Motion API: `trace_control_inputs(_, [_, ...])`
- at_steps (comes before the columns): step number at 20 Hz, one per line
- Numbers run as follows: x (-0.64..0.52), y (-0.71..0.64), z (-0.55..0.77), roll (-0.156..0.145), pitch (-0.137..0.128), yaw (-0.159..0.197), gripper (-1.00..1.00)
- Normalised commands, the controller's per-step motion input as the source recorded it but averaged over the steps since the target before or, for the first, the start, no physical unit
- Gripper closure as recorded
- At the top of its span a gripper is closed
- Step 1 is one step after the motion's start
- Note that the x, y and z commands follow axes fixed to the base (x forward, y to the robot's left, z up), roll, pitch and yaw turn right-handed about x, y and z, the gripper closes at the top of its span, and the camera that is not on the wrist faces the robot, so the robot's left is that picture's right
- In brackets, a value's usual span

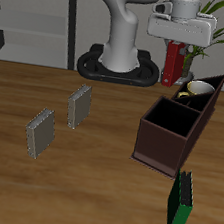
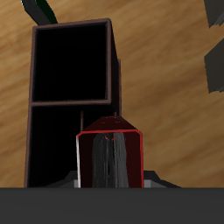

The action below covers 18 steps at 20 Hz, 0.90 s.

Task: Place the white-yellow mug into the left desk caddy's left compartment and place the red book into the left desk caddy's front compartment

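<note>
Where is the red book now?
The red book hangs in the gripper, above the left desk caddy near the white-yellow mug.

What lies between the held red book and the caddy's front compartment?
Only air and a narrow section of the left desk caddy: the red book hangs behind the front compartment, as the wrist view shows.

Smooth white arm (image 1: 124, 25) of rounded, glossy segments, rising from a flat black base plate (image 1: 118, 67) with rounded corners. Boxy pale grey hand (image 1: 179, 31) at the end. Dark grey housing edge in the wrist view.
</note>
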Motion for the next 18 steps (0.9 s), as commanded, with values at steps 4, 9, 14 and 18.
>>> trace_control_inputs(4, [0.12,0.07,0.06,-0.005,-0.012,0.018,1.00])
trace_control_inputs(9, [0.13,0.13,0.02,0.025,0.001,0.000,1.00])
trace_control_inputs(14, [0.18,0.12,-0.06,0.030,0.017,-0.002,1.00])
trace_control_inputs(18, [0.08,0.04,-0.05,-0.002,-0.004,-0.005,1.00])
